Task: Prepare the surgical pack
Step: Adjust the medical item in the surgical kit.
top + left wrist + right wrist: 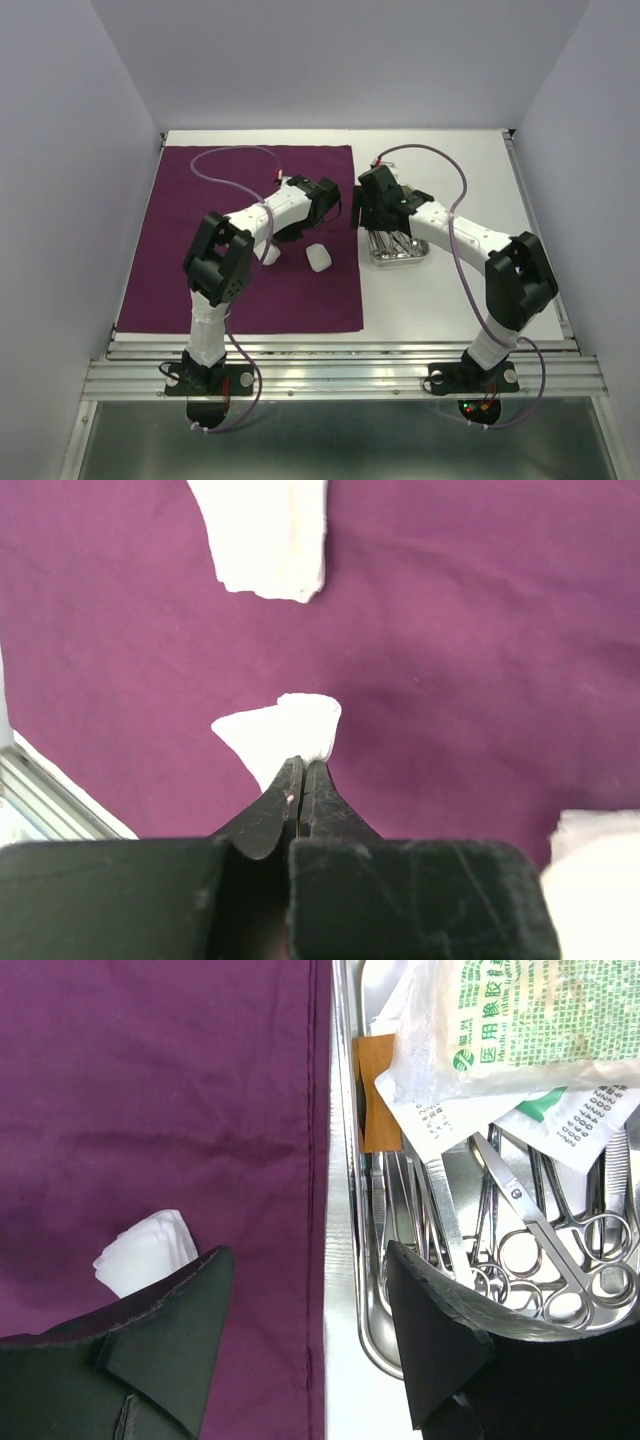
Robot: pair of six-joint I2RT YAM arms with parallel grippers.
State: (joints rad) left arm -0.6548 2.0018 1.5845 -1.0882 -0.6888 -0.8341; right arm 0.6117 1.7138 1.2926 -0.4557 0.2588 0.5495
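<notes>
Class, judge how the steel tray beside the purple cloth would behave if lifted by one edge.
The tray looks rigid and polished, so it probably keeps its shape but slips easily. Piled with loose scissors and packets, it is likely heavy for its size. Tilted, its contents would probably slide to one side.

Drape (pixel 170 240), steel tray (pixel 398 262) on table (pixel 450 300)

Pale lilac walls (pixel 330 60) enclose a white table (pixel 425 300); aluminium rails (pixel 340 375) line its near edge
</notes>
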